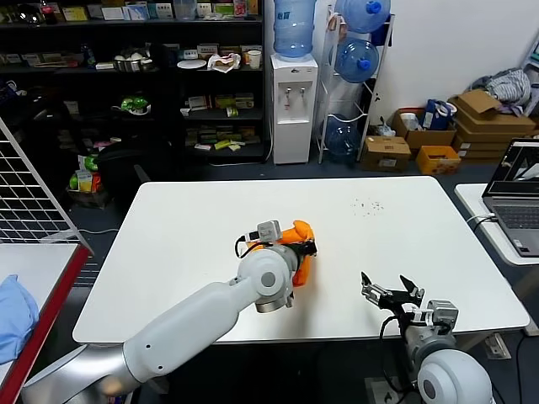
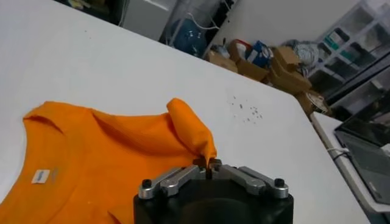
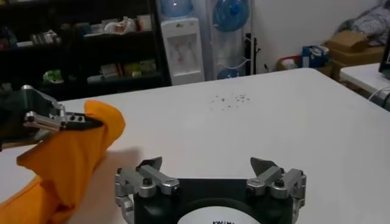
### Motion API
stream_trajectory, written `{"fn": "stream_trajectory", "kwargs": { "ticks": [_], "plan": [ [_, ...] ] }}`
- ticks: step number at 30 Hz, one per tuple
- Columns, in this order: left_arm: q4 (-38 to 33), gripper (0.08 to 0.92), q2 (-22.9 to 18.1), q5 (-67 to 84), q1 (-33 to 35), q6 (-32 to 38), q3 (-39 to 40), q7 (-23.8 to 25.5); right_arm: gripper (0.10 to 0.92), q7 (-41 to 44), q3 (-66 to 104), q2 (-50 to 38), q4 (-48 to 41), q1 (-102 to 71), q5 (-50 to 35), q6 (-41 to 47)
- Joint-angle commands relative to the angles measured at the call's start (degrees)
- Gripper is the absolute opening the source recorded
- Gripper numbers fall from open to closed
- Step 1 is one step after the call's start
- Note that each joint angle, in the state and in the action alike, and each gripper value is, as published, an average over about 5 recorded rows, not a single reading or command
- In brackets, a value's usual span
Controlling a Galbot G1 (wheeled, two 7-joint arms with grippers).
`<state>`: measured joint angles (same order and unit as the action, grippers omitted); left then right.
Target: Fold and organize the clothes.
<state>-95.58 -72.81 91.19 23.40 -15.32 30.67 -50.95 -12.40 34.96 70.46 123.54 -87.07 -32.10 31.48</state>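
Note:
The bright orange T-shirt (image 1: 301,244) lies bunched on the white table (image 1: 185,236) near its middle. In the left wrist view it (image 2: 91,164) spreads flat with its collar and a white label (image 2: 41,176) showing; no lettering shows. My left gripper (image 1: 307,245) is shut on a raised fold of the shirt (image 2: 194,137) and holds it above the rest. The right wrist view shows the lifted fabric (image 3: 79,158) pinched by that gripper (image 3: 91,122). My right gripper (image 1: 390,289) is open and empty over the table's front right part, apart from the shirt.
A laptop (image 1: 515,202) stands on a side table at the right. Small dark specks (image 1: 367,204) lie on the table's far right. A light blue cloth (image 1: 13,316) rests on a red-edged table at the left. Shelves and a water dispenser (image 1: 291,105) stand behind.

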Motion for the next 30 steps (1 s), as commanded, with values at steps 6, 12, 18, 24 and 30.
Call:
{"fn": "stream_trajectory", "kwargs": {
  "ticks": [6,12,18,24,30],
  "plan": [
    [-7.1,0.234,1.1,-12.3,1.8,2.3,-2.1,3.9,0.921,11.5,8.8,-5.8,2.7,-4.4,-1.3,-13.7],
    [-23.1,0.407,18.5,-31.2,19.8,3.6,-12.2,18.8,0.921,13.8,12.1,-9.4,3.4,-9.6,-2.5,-19.1],
    [-27.3,0.572,27.4,-52.7,54.1,15.2,-37.9,36.6,0.921,14.7,11.9,-8.4,0.0,-12.9,-0.9,-25.6],
    [-20.3,0.745,14.7,-70.7,73.5,33.5,-53.8,51.4,0.921,20.7,12.7,-5.3,-5.3,-15.0,5.1,-33.7],
    [-17.8,0.896,0.2,-79.6,77.5,45.1,-60.2,58.6,0.921,22.3,12.7,1.3,-5.0,-16.1,12.0,-38.5]
  ]
}}
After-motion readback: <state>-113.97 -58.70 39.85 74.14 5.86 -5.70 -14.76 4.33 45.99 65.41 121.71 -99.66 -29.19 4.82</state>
